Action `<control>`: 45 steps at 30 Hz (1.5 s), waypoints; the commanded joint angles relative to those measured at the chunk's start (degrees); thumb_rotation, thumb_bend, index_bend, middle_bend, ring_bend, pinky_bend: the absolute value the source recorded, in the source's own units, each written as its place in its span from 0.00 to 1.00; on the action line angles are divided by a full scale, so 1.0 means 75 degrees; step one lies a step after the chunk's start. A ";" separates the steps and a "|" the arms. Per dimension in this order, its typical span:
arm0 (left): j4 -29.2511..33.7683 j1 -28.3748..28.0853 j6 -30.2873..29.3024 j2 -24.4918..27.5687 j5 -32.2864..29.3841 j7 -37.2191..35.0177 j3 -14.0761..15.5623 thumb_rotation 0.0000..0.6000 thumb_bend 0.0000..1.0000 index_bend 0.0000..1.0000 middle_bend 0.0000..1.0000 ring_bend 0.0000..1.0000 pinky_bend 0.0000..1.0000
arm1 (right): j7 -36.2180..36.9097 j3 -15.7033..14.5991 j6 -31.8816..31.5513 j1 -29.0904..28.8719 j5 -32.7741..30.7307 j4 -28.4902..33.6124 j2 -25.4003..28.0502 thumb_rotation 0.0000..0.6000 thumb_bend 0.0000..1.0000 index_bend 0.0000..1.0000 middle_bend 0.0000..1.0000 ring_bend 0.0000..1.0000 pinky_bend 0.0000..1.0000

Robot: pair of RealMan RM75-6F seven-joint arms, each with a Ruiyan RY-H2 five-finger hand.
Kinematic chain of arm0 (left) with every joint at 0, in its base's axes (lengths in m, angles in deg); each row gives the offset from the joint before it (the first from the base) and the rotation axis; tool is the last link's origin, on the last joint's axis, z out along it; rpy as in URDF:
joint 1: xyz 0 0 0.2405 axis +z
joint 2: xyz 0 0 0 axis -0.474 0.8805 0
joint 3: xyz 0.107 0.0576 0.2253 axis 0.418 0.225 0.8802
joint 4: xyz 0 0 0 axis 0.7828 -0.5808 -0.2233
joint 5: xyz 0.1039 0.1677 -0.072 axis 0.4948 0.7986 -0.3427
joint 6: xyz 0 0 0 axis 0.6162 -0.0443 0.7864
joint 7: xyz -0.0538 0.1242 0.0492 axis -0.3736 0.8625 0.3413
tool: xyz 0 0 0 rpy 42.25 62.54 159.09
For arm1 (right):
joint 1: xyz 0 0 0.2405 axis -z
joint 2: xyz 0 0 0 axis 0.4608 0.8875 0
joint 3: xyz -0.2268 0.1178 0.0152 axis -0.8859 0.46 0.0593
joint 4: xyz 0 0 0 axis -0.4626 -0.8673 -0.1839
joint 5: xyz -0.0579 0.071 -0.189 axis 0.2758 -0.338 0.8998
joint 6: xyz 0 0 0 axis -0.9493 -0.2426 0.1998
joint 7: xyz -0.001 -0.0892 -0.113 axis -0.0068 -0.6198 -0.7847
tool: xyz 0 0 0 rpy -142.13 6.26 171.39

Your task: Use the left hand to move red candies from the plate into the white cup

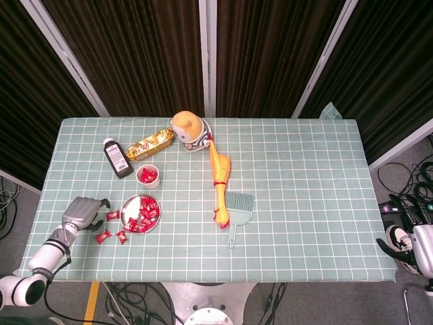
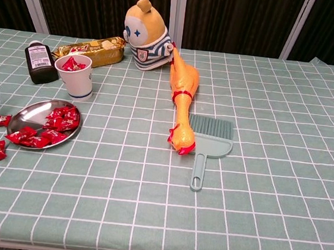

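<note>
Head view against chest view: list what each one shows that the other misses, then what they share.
Only the head view shows the whole left hand, open beside the plate, and the right hand off the table's right edge. Only the chest view shows the plush toy's face clearly; of the left hand it catches just a dark fingertip at its left edge. Both show the white cup holding red candies, loose candies left of the plate, the rubber chicken and the brush.

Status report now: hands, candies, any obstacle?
Left hand open, empty, beside plate. Candies on plate, some in white cup, three loose on the table. Path clear.
</note>
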 commanded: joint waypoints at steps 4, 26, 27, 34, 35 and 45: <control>-0.0573 0.0168 -0.0522 -0.0668 0.0248 -0.0199 -0.0227 1.00 0.32 0.47 1.00 1.00 1.00 | 0.0027 -0.0009 -0.0015 0.0014 0.0005 -0.0010 0.0005 1.00 0.10 0.11 0.25 0.08 0.35; -0.1354 0.0213 -0.0132 -0.1333 -0.0150 -0.0098 -0.0319 1.00 0.32 0.50 1.00 0.99 1.00 | 0.0058 -0.0011 -0.0024 0.0049 -0.0035 -0.0037 0.0022 1.00 0.10 0.11 0.25 0.08 0.35; -0.1371 0.0223 -0.0160 -0.1349 -0.0125 -0.0104 -0.0322 1.00 0.32 0.50 1.00 0.99 1.00 | 0.0053 -0.0011 -0.0023 0.0048 -0.0033 -0.0030 0.0026 1.00 0.10 0.11 0.25 0.08 0.35; -0.1671 0.0274 -0.0251 -0.1540 0.0034 -0.0249 -0.0364 1.00 0.32 0.55 1.00 0.99 1.00 | 0.0009 -0.0011 -0.0009 0.0046 -0.0042 0.0017 0.0044 1.00 0.10 0.11 0.25 0.08 0.35; -0.1713 0.0289 -0.0271 -0.1567 0.0073 -0.0301 -0.0371 1.00 0.32 0.57 1.00 0.99 1.00 | 0.0002 -0.0010 -0.0011 0.0050 -0.0049 0.0022 0.0047 1.00 0.10 0.11 0.25 0.08 0.35; -0.1447 0.0374 -0.0656 -0.1228 0.0272 -0.0819 -0.0726 1.00 0.31 0.62 1.00 1.00 1.00 | -0.0003 -0.0002 -0.0016 0.0043 -0.0032 0.0041 0.0063 1.00 0.10 0.11 0.25 0.08 0.35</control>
